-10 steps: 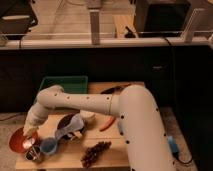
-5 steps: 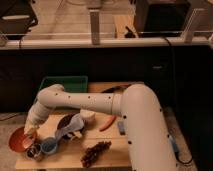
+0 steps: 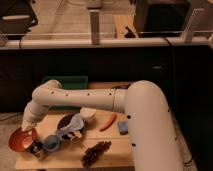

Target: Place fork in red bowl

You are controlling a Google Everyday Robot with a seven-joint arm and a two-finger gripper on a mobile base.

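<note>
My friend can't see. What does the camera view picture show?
A white robot arm reaches across a wooden table, its gripper at the red bowl. A blue cup, dark plate, red pepper and grapes sit nearby.

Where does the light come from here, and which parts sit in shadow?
Camera view: light falls from above, brightening the white arm and the wooden table; the area behind the table is nearly black; the gripper, low over the red bowl at left, looks dim.

Wooden table [image 3: 119, 153] — dark wall [image 3: 150, 70] behind, dim light.
</note>
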